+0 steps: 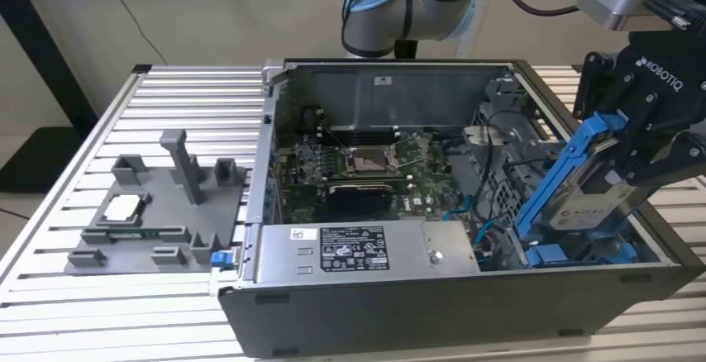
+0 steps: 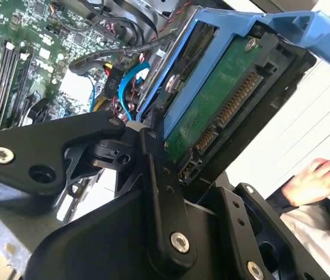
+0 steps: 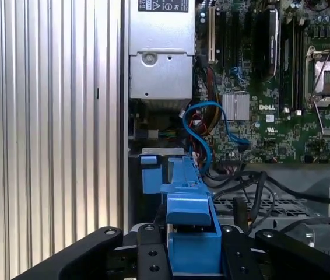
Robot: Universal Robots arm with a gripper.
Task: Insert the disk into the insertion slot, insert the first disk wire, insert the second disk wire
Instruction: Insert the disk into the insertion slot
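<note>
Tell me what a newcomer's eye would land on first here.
The bright blue disk stands out, tilted steeply in the black claw at the open computer case, toward the exterior view's right. Next come the green motherboard inside the case and the grey fixture on the slatted table at the exterior view's left.
</note>
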